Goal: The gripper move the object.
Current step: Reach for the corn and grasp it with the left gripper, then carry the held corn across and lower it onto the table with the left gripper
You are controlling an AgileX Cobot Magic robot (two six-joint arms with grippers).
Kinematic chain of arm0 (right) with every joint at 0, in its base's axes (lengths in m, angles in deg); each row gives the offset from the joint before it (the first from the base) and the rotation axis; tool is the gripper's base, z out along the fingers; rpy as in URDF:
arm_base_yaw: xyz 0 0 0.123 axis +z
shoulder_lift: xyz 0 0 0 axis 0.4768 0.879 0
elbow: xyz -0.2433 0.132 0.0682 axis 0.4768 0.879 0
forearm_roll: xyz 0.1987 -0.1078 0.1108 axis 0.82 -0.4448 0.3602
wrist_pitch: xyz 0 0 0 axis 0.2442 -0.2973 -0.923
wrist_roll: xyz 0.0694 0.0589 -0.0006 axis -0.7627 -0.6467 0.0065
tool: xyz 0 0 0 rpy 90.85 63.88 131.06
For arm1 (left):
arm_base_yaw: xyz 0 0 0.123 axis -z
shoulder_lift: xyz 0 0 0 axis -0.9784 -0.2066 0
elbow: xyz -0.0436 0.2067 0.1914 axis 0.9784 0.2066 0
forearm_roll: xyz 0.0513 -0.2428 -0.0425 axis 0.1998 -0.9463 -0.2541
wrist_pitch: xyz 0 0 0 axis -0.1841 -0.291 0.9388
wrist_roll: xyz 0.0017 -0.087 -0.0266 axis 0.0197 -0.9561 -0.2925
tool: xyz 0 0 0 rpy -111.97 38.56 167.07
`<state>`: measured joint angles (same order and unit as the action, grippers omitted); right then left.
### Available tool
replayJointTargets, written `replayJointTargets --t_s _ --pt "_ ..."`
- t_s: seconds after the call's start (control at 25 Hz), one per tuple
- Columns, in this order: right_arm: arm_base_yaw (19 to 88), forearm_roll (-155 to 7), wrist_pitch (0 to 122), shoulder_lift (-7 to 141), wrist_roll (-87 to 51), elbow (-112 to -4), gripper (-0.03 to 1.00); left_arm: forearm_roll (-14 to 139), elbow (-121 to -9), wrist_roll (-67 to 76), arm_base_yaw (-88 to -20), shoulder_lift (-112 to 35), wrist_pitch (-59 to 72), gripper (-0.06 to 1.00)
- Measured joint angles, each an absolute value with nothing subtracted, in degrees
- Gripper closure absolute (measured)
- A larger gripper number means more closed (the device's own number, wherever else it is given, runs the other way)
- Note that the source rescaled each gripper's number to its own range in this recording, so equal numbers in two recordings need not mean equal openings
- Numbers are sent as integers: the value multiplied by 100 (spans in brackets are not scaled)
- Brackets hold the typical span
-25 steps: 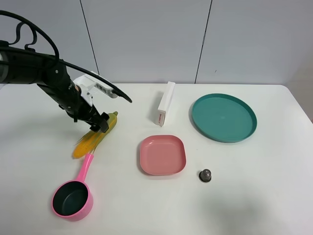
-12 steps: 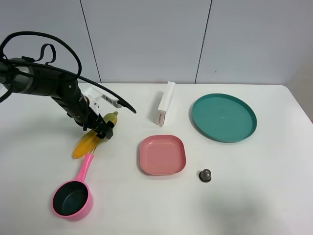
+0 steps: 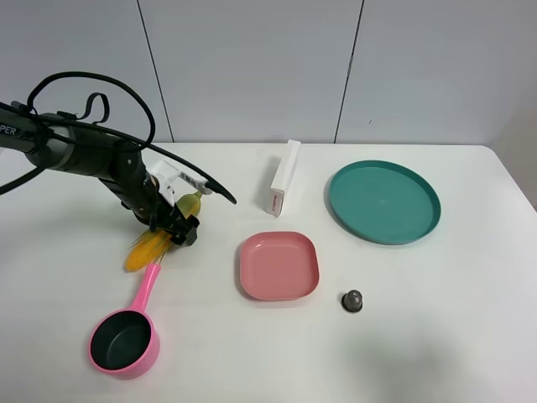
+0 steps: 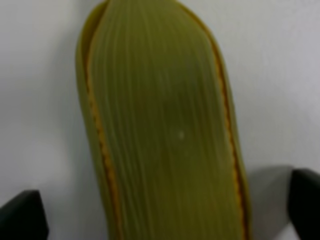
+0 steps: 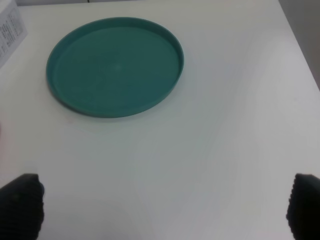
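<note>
The corn cob [image 3: 153, 245] lies on the white table at the left, its green husk tip pointing to the back right and its yellow end by the pink pan's handle. My left gripper [image 3: 179, 229] is low over the cob's middle. In the left wrist view the green husk [image 4: 165, 125] fills the picture and my left gripper [image 4: 162, 217] is open, with one black fingertip on each side of the cob and a gap on both sides. My right gripper [image 5: 162, 210] is open and empty above the table near the teal plate [image 5: 115, 65]; it is out of the exterior view.
A pink saucepan [image 3: 126, 336] lies just in front of the corn, its handle touching the cob's yellow end. A pink square plate [image 3: 278, 265], a white box [image 3: 284, 178], a teal round plate [image 3: 383, 201] and a small dark knob [image 3: 351, 300] stand to the right.
My left arm has come down and forward, bringing the gripper from the cob's husk end to low over its middle. The corn has not visibly moved.
</note>
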<state>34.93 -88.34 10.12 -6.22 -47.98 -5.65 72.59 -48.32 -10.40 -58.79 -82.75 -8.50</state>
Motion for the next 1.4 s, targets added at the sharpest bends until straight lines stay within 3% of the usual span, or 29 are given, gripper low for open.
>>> replayJointTargets --t_s 0.04,0.08,0.16,0.2,0.52,0.72,0.96,1.12,1.4 --pt "3493 -8834 1012 -622 -4798 -565 -3 7254 -4832 -1040 -5879 -8280 -845 9" --pt "3493 -8834 1012 -622 -4798 -565 -3 7254 -4832 -1040 -5879 -8286 -845 24" --pt "3493 -8834 1012 -622 -4798 -565 -3 7254 -4832 -1040 -5879 -8286 -872 66" --pt "3493 -8834 1012 -622 -4798 -565 -3 7262 -4832 -1033 -5879 -8286 -895 93" --pt "3493 -8834 1012 -622 -4798 -565 -3 7280 -4868 -1131 -5879 -7596 -1211 92" --pt "3493 -8834 1012 -622 -4798 -565 -3 7309 -5502 -1407 -5742 -6859 -2205 92" --pt "3493 -8834 1012 -622 -4798 -565 -3 7202 -6964 -2501 -5073 -6745 -3486 92" --pt "3493 -8834 1012 -622 -4798 -565 -3 6848 -7674 -3557 -4571 -6751 -3649 92" --pt "3493 -8834 1012 -622 -4798 -565 -3 6556 -8238 -3818 -3821 -7117 -3777 92"
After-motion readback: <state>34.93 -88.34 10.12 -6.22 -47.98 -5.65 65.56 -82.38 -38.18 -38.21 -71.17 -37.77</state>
